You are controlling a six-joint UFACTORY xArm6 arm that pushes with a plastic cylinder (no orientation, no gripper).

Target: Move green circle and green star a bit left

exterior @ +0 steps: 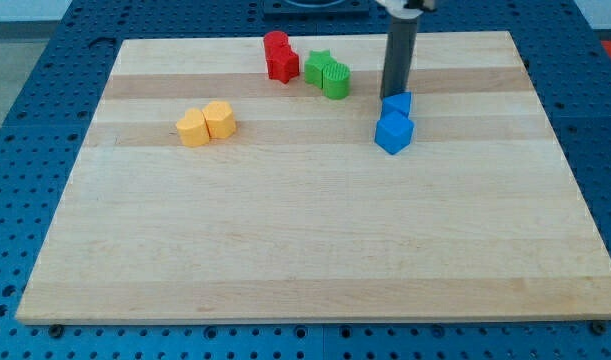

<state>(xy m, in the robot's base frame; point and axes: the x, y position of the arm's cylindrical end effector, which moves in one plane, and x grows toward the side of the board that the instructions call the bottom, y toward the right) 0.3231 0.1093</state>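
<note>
The green circle (336,80) and the green star (317,66) sit touching each other near the view's top, just left of centre-right. My tip (390,96) is the lower end of the dark rod, to the right of the green circle by a small gap. It stands right behind the upper blue block (397,104), about touching it. A second blue block (393,132) lies just below that one.
Two red blocks (279,56) stand close left of the green star. Two yellow blocks (206,124) sit together at the view's left. The wooden board (305,240) lies on a blue perforated table.
</note>
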